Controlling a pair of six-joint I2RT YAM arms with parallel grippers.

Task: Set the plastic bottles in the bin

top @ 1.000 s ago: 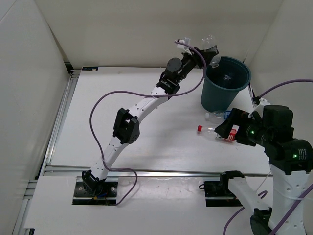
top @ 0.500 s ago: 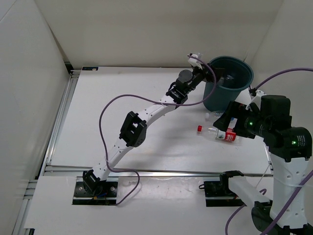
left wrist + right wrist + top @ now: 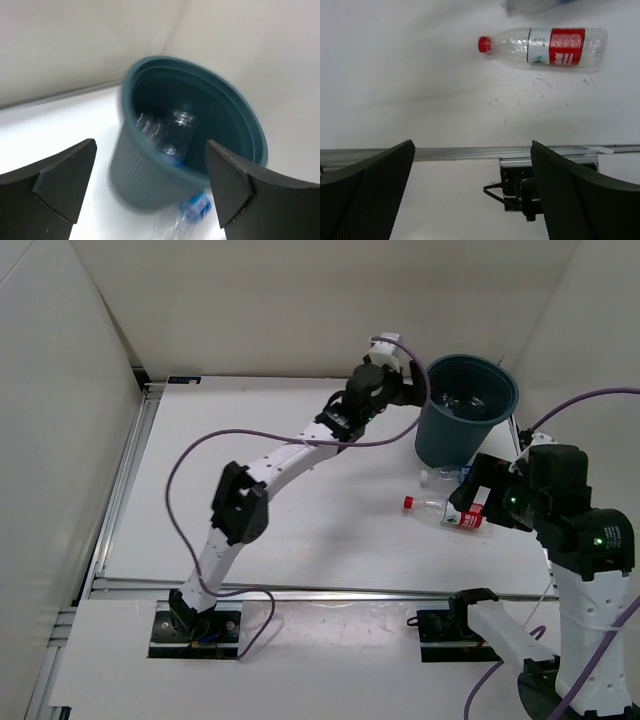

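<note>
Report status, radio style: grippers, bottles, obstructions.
Left gripper open, empty, beside the bin. Right gripper open, near the red-capped bottle lying flat. Clear bottles inside bin, another bottle at its base. Nothing in the way.

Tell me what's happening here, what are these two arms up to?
Two robot arms are tidying up. The left arm's claw hovers open and empty by the rim of a round dark teal plastic bin, with a couple of small clear plastic bottles already inside. The right arm's claw, also open, hangs over a red-capped, red-labelled plastic bottle lying on its side on the white table. Another clear bottle lies at the foot of the bin.
</note>
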